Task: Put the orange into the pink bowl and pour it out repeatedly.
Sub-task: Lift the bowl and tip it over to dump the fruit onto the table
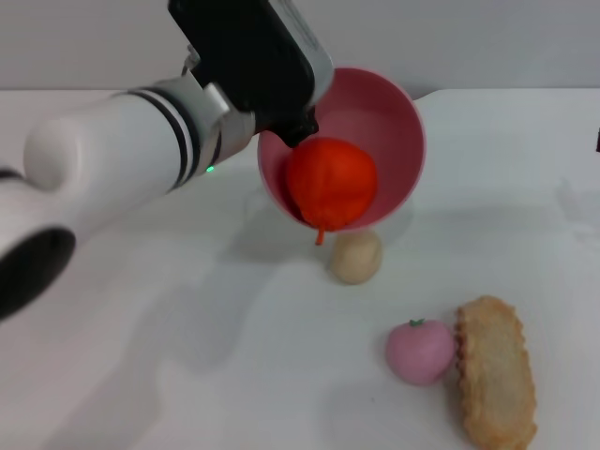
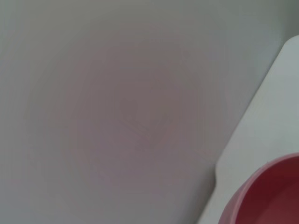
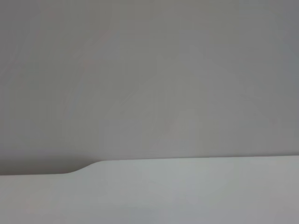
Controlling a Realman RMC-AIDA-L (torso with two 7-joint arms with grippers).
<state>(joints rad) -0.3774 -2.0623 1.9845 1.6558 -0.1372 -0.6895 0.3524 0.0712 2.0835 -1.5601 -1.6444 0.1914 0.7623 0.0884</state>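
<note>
Left end effector (image 1: 298, 129), fingers hidden but evidently clamped on the rim, tips the bowl (image 1: 389, 122) steeply above the worktop (image 1: 187, 356) so the orange (image 1: 330, 183) spills over its lip.

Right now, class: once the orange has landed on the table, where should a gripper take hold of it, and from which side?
Grip the orange across its broad round body, probably from above. Its thin stem points down and is too slight to hold. It is tipping out of the tilted pink bowl held by the left gripper, and the beige ball lies just below, so sideways approaches look crowded.
</note>
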